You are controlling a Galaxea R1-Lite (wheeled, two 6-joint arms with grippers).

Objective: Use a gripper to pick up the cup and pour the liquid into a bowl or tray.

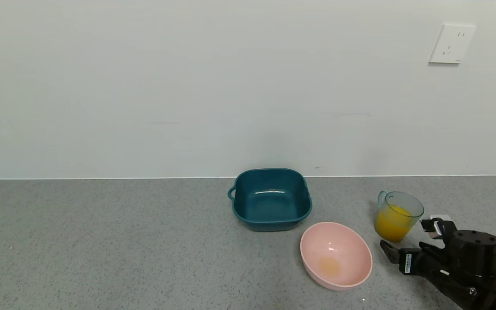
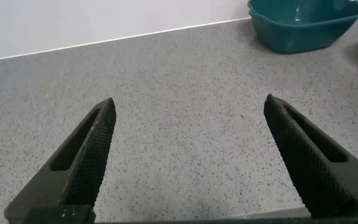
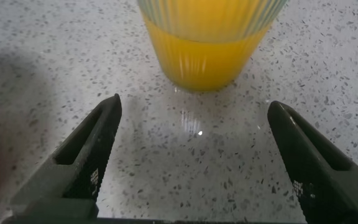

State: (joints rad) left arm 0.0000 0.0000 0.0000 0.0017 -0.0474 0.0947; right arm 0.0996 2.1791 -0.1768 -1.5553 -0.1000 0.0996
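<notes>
The ribbed blue-grey cup (image 1: 399,213) stands upright on the grey counter at the right, about half full of orange liquid (image 1: 391,228). The pale pink bowl (image 1: 336,254) sits just left of it and holds a small orange trace. My right gripper (image 1: 406,239) is open and empty, low over the counter just in front of the cup, not touching it. In the right wrist view the cup (image 3: 211,18) with its liquid (image 3: 204,59) stands just beyond the spread fingers of the gripper (image 3: 194,109). My left gripper (image 2: 188,106) is open and empty over bare counter, out of the head view.
A dark teal square tub (image 1: 271,199) with a handle stands behind the pink bowl near the wall; it also shows in the left wrist view (image 2: 303,23). A wall socket (image 1: 451,43) is at the upper right. The wall closes the counter at the back.
</notes>
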